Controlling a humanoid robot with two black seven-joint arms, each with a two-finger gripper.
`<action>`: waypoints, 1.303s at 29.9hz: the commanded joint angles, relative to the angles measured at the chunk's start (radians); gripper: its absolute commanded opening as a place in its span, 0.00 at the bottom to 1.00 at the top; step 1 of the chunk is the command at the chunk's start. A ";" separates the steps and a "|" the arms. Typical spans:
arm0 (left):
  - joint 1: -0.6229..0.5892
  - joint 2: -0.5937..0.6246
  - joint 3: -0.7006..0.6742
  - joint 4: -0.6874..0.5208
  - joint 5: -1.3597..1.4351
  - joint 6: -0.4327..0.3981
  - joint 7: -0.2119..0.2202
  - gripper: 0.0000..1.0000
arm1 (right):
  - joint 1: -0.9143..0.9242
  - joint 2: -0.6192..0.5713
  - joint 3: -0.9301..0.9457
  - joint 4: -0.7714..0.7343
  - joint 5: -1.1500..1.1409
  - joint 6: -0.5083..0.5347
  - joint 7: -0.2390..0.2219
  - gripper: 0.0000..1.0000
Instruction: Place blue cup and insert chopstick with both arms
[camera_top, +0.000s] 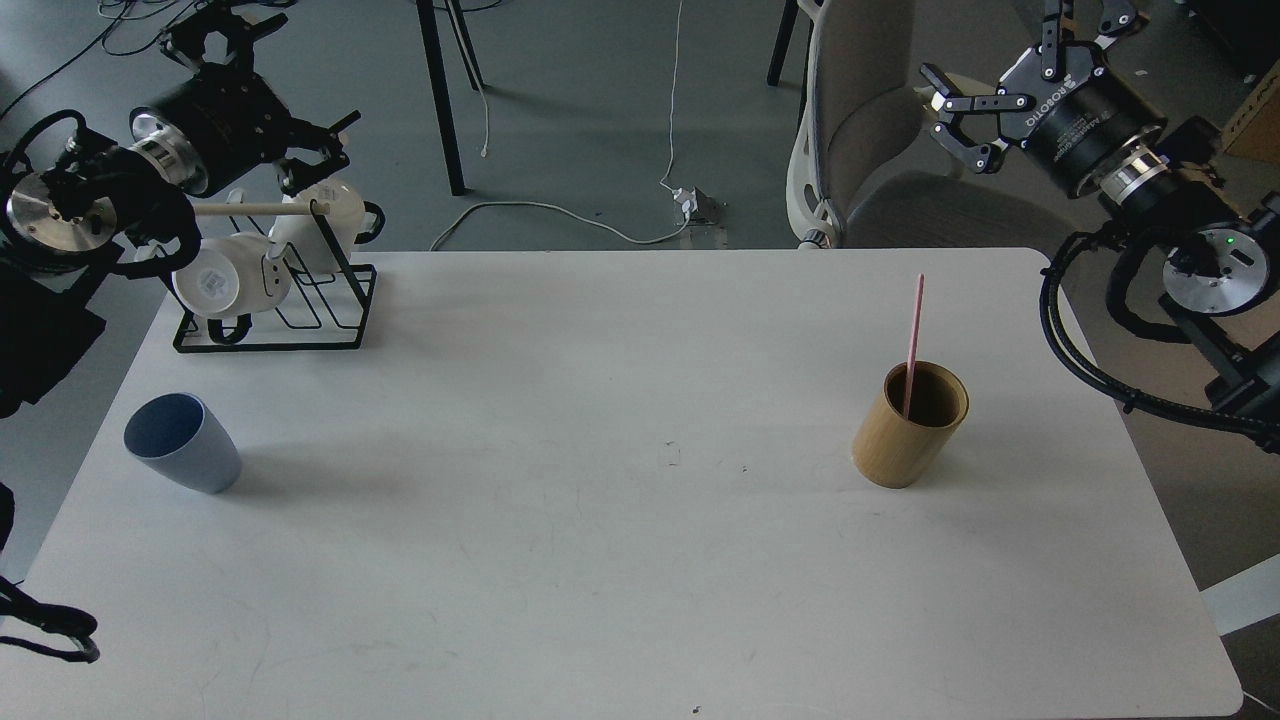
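The blue cup (185, 442) stands upright near the left edge of the white table (600, 560), mouth up and nothing in it. Far to the right, the pink chopstick (913, 335) leans inside a tan bamboo cylinder (910, 425). My left gripper (310, 65) hovers open beyond the table's back left corner, above the mug rack and well clear of the cup. My right gripper (985, 40) hangs open beyond the back right corner, high above the chopstick. Neither holds anything.
A black wire rack (275, 300) with white mugs (230, 280) and a pale wooden rod sits at the back left of the table. Behind the table are a grey chair (870, 130), black furniture legs (440, 100) and a white cable with a power strip (695, 205) on the floor.
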 joint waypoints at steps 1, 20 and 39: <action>0.007 -0.008 0.001 0.000 0.000 0.000 0.002 1.00 | 0.003 0.030 -0.002 0.005 0.000 0.000 0.000 0.99; -0.006 -0.068 -0.072 0.004 -0.005 0.000 -0.024 1.00 | 0.019 0.062 -0.005 0.009 -0.003 0.000 0.000 0.99; -0.006 0.203 -0.105 -0.379 0.489 0.000 -0.191 1.00 | 0.030 0.068 -0.003 0.009 -0.011 0.000 0.000 0.99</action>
